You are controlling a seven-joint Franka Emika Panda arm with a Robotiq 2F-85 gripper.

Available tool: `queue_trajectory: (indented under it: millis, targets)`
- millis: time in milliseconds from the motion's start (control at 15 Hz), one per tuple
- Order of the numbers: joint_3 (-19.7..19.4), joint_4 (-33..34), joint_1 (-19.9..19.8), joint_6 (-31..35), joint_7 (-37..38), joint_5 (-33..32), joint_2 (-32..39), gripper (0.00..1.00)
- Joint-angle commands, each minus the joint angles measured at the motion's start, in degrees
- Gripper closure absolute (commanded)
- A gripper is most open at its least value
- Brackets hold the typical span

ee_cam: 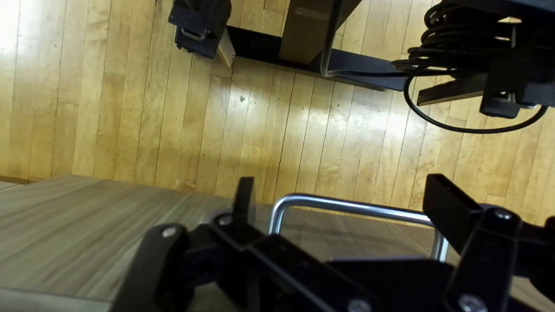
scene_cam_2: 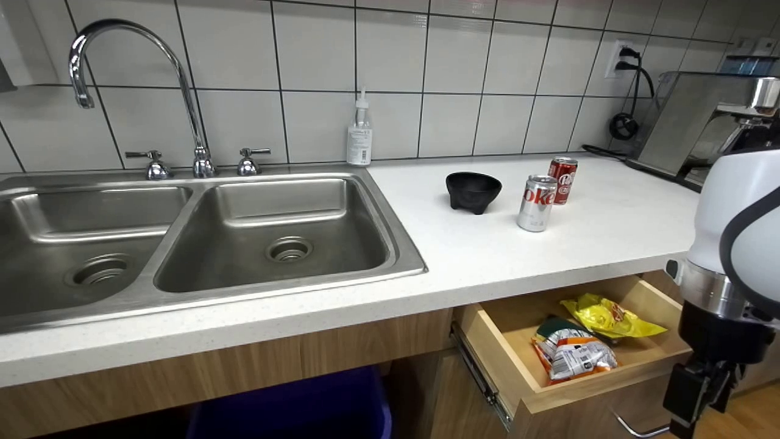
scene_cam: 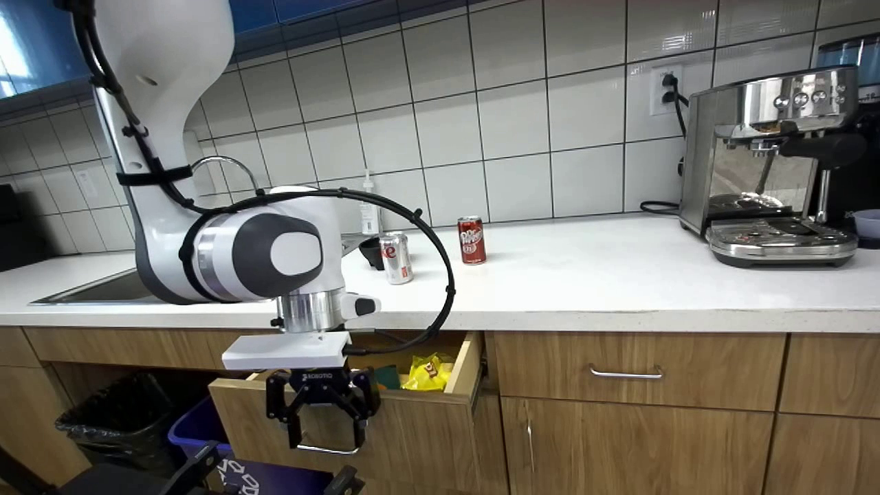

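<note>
- Drawer handle (ee_cam: 347, 207), one corner hidden behind the gripper (ee_cam: 341, 190) in the wrist view!
- Jaws spread wide; whether they touch it, can't tell.

In an exterior view, the black round bowl (scene_cam_2: 473, 192) stands on the white flat surface (scene_cam_2: 463, 250). From it, the silver cylindrical can (scene_cam_2: 536, 204) is at three o'clock, the clear plastic bottle (scene_cam_2: 359, 137) at ten, the steel double-basin sink (scene_cam_2: 170, 238) at nine and the open wooden drawer (scene_cam_2: 609, 379) at five. Behind the silver can, at two o'clock from it, is the red cylindrical can (scene_cam_2: 564, 177). In the drawer, the crinkled yellow bag (scene_cam_2: 612, 317) lies at two o'clock from the orange-and-white bag (scene_cam_2: 576, 355). The black two-fingered hand (scene_cam: 327, 441) is before the drawer front, at the bent silver metal handle (ee_cam: 355, 208).
</note>
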Motion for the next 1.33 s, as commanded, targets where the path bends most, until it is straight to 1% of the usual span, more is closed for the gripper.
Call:
queue_trajectory:
  millis: [0, 400, 1267]
  targets:
    - [2.5, 0.1, -2.5, 4.7, 2.7, 0.1, 0.9, 0.0]
    - [5.9, 0.1, -5.7, 9.0, 3.9, 1.0, 0.7, 0.0]
    - [9.0, 0.5, -10.7, 13.4, 4.8, 0.7, -0.8, 0.0]
